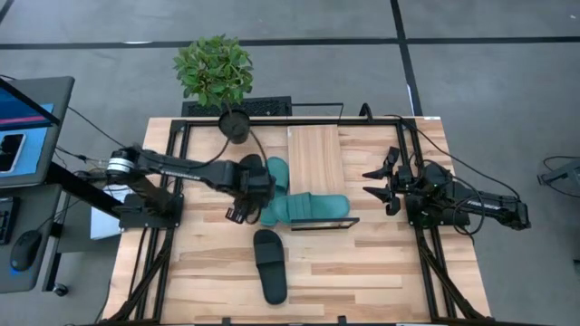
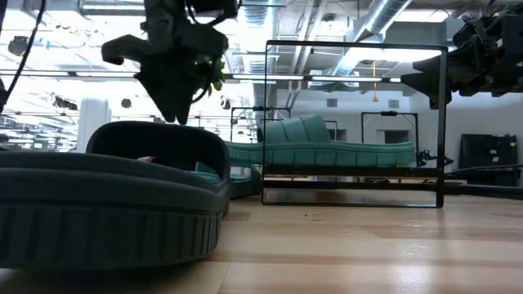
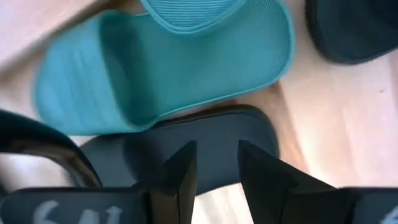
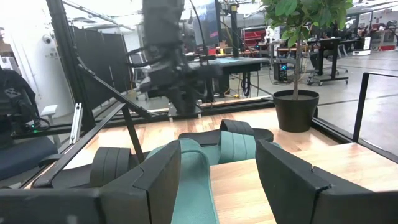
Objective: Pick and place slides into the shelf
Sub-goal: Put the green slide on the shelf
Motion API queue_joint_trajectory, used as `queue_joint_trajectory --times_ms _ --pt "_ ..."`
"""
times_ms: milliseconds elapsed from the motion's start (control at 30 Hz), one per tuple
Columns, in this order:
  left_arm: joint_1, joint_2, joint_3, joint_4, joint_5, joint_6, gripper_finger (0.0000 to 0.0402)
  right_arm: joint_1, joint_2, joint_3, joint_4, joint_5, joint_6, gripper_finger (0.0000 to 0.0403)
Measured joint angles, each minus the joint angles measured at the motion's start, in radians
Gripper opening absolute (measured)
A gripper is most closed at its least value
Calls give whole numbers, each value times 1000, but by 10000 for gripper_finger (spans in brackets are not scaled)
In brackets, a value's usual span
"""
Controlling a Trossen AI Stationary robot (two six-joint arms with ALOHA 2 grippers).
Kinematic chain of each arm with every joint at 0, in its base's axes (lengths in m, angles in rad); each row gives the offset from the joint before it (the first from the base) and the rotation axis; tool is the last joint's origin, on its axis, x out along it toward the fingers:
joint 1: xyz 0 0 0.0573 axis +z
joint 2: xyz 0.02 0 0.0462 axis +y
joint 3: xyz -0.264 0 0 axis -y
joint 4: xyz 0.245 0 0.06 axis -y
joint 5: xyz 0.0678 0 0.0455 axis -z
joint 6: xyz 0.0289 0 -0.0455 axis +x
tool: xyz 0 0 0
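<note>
Left claw (image 3: 214,171), parted, hovers over a black slide (image 3: 205,140) hidden from overhead.

the high view looks straight down on the whole desk (image 1: 381,272); the low view sits at desk height, close behind a black slide (image 2: 106,204). each wrist view faces past its own jaws, and all four share the teal slide (image 1: 308,208).
</note>
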Motion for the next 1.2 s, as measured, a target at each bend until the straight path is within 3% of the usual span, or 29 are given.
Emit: queue_joint_trajectory --times_ms 133,367,500,733,1200 --pt "84 -6 0 22 52 4 105 0 0 0 0 0 0 201" --pt "240 -34 70 47 87 156 105 0 0 0 0 0 0 201" --pt "343 -37 102 145 161 214 105 0 0 0 0 0 0 201" --pt "488 -37 116 293 171 226 105 0 0 0 0 0 0 201" --pt "474 -13 113 306 182 204 105 0 0 0 0 0 0 201"
